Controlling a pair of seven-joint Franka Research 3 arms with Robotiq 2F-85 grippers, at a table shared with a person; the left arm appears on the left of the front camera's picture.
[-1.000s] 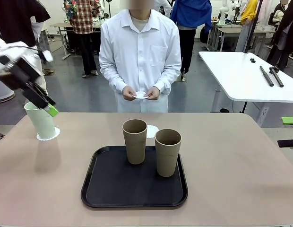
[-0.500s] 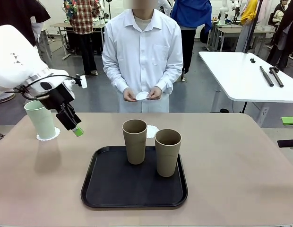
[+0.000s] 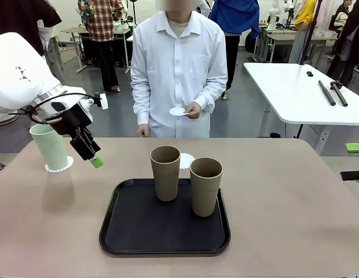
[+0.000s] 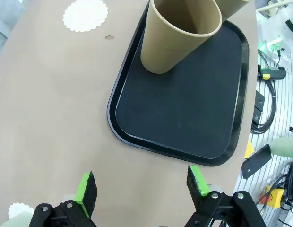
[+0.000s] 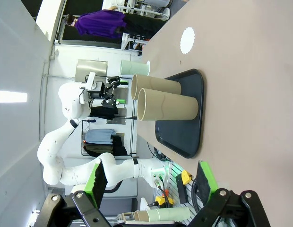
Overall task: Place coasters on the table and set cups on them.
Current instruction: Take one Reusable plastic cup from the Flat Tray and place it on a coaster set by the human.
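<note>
Beige and matte, the table (image 3: pixel 295 208) carries a black tray (image 3: pixel 133 234) close to its near edge, about midway along. On the tray the nearer tan cup (image 3: pixel 205 186) stands upright to the right. The farther tan cup (image 3: pixel 166 172) stands upright by the tray's far rim. Just past that rim a white coaster (image 3: pixel 186 160) lies bare on the table. Toward the far left corner the mint cup (image 3: pixel 50 147) stands on a second coaster (image 3: pixel 59 167). The robot's left hand (image 4: pixel 142 183) hangs just beside it, toward the middle, fingers spread wide and holding nothing. The robot's right hand (image 5: pixel 152 178), at the table's right side, is likewise spread and empty. Beyond the far edge a person (image 3: pixel 179 63) holds a third coaster (image 3: pixel 178 111) in one raised hand (image 3: pixel 194 110).
</note>
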